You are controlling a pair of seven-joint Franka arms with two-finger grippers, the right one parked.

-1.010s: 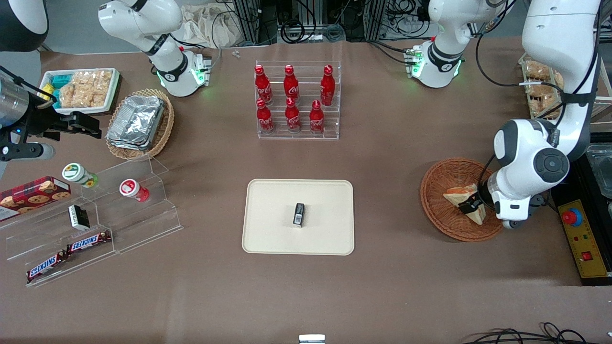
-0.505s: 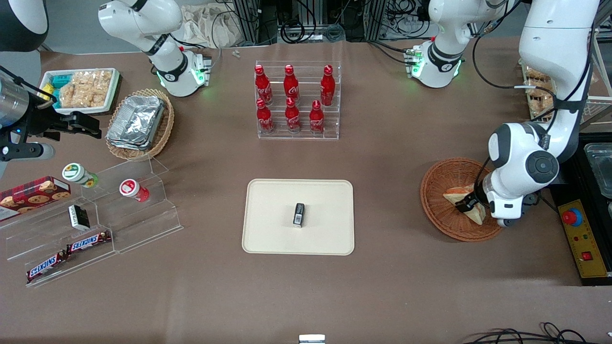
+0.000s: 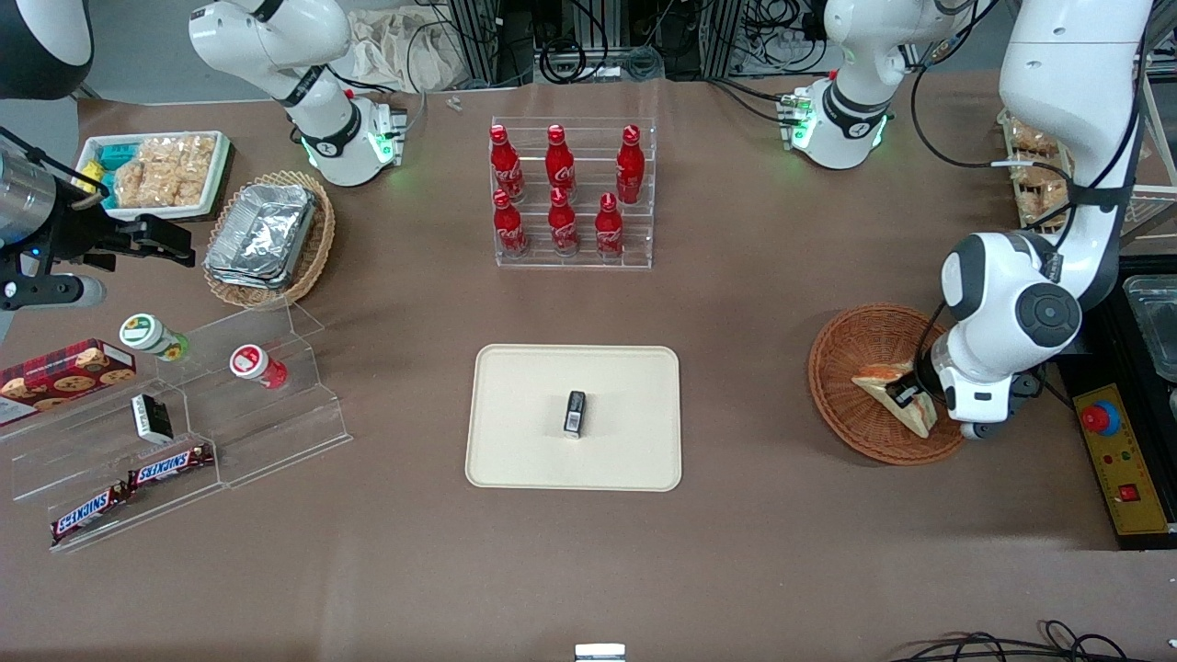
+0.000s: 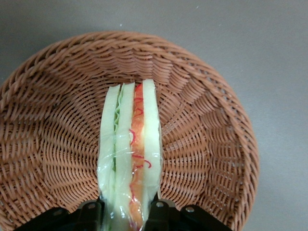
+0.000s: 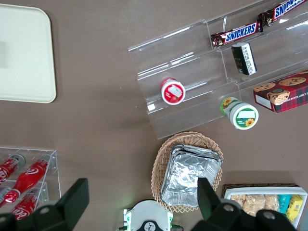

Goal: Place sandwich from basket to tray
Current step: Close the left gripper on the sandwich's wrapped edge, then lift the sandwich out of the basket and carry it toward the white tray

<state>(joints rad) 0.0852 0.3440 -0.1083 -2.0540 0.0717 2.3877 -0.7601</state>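
Wicker basket (image 3: 864, 368) gives up its sandwich (image 4: 130, 159).
Gripper (image 3: 906, 395) jaws clamp the wedge at the frame's right edge; lifting straight and gently should clear the rim before the tray (image 3: 515, 460).

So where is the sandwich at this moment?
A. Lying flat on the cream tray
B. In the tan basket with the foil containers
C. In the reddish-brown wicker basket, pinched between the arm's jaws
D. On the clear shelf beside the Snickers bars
C: the sandwich sits in the basket with the gripper closed on its end, while the tray holds only a small dark box.
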